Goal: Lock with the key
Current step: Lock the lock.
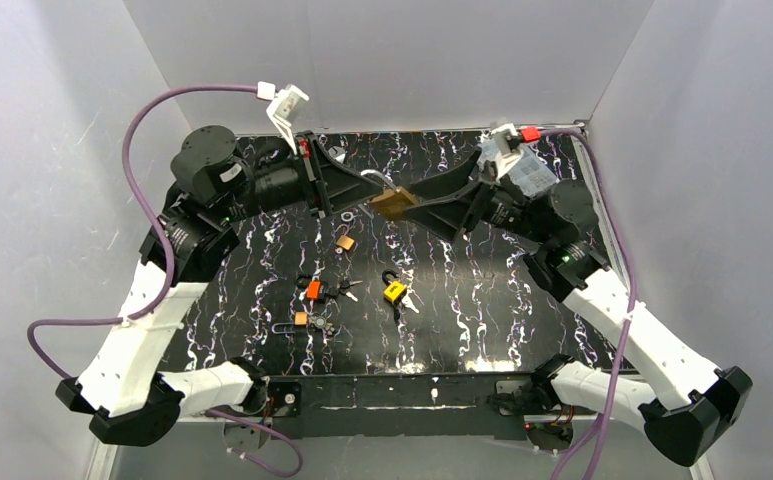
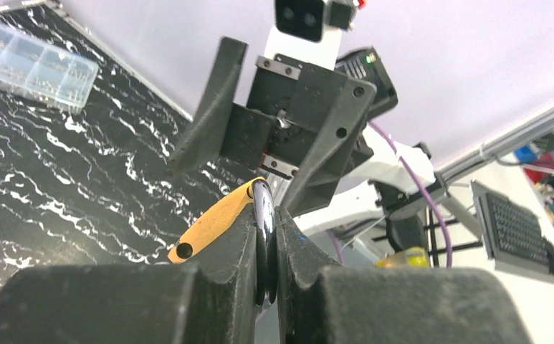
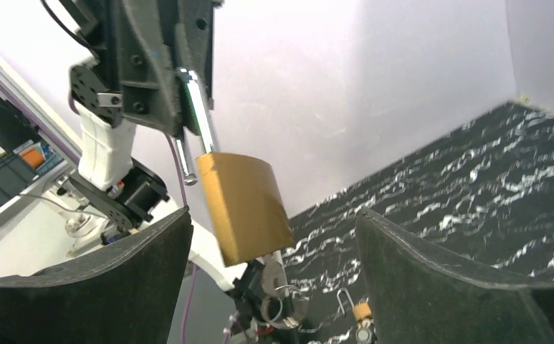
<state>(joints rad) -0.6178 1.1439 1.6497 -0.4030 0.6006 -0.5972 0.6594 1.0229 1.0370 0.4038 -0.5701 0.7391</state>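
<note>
Left hand (image 2: 266, 215) clamped tight on the brass padlock's (image 3: 244, 208) shackle (image 2: 263, 204), lifting it above the counter (image 1: 482, 300), right hand (image 3: 274, 218) gaping wide around its body, untouched, while the clear compartment box (image 2: 34, 64) holds bits too small to tell.

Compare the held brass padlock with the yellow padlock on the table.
The large brass padlock hangs in the air, silver shackle pinched by the left gripper; the small yellow padlock lies loose on the black marbled table. The brass one is bigger; the yellow one's shackle is black.
</note>
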